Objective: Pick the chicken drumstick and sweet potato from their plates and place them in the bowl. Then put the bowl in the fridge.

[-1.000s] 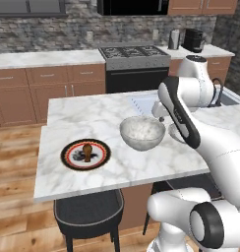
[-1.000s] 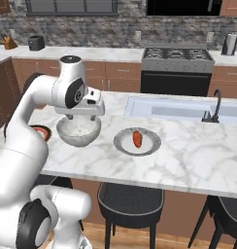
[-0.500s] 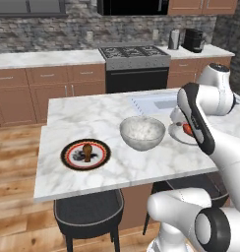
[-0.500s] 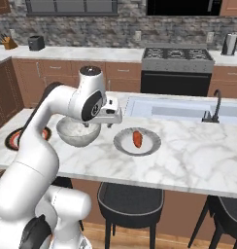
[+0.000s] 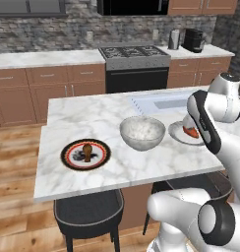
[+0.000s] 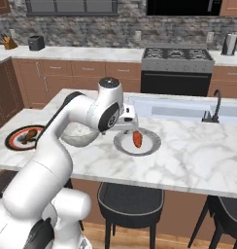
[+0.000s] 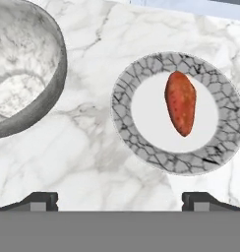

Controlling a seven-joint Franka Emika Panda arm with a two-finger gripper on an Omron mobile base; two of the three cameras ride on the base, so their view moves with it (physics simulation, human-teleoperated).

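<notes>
The orange-red sweet potato lies on the light grey plate, also seen as the sweet potato on its plate. My gripper hovers open above the marble, between this plate and the bowl, with nothing between its fingertips. From the left base view the arm covers part of the sweet potato. The whitish bowl stands mid-counter. The brown chicken drumstick lies on the red-rimmed plate to the left. The fridge is out of view.
A sink with a dark faucet is set into the counter behind the grey plate. Dark stools stand under the near counter edge. A stove sits against the back wall.
The arm has swung from above the bowl toward the grey plate, so the hand now hangs near the sweet potato. The jaws stayed open. Bowl, plates and food have not moved.
</notes>
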